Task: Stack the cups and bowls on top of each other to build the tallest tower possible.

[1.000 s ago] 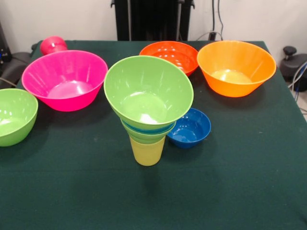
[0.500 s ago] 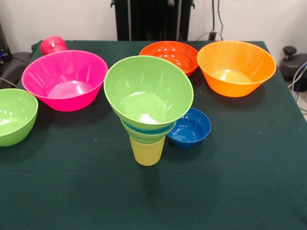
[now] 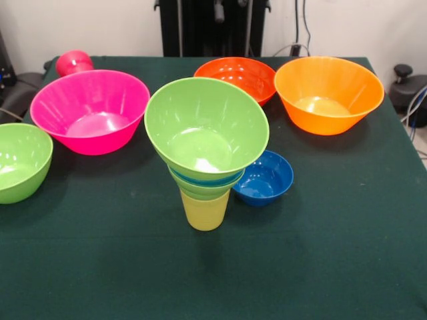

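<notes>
Gripper [image 3: 229,8]: we only see two dark finger tips poking in at the top edge, high above the table's far side. There's a gap between the tips and nothing in it, so the jaws read as released and empty. The arm itself is out of frame, so it looks drawn up, clear of everything.

The tower [image 3: 205,150] stands well forward of the jaws and far below them, about in line with them. Its base is the yellow cup [image 3: 205,212], upright, with small bowls nested in its mouth: green and blue rims show. The lime green bowl [image 3: 206,127] on top is the widest. Each bowl sits in the one below, so the stack self-centres; the top bowl tips slightly toward the camera.

The loose pieces sit around the tower:
- the dark blue bowl [image 3: 265,177] touches or nearly touches the stack's base
- the orange-red bowl [image 3: 235,76] lies almost directly under the jaws
- the orange bowl [image 3: 329,93] is off to one side of them
- the pink bowl [image 3: 91,110], the red cup [image 3: 73,62] and a second green bowl [image 3: 22,161] are off to the other side

We'd judge the next pick needs a bowl wider than the top one, pink or orange. The wide, tilted top looks tippy.
</notes>
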### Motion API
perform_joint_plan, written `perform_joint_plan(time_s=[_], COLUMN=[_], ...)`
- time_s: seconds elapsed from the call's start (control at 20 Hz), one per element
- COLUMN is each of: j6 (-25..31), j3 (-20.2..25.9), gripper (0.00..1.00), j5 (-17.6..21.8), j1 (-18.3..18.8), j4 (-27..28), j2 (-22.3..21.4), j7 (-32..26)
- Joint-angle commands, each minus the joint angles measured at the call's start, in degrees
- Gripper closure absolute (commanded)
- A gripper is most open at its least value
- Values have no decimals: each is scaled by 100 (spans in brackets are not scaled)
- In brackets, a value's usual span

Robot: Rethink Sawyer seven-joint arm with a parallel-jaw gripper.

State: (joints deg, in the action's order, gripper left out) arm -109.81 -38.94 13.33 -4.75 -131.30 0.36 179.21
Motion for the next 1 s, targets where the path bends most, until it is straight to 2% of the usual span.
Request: perform_joint_plan(time_s=[0.05, 0.7, 1.0], j6=[2754, 2954, 3375], j3=[719, 763, 770], gripper=[0, 0, 0], j5=[405, 365, 529], j1=[-60, -214, -313], j4=[-372, -381, -207], j2=[1230, 1075, 1107], j7=[-183, -113, -223])
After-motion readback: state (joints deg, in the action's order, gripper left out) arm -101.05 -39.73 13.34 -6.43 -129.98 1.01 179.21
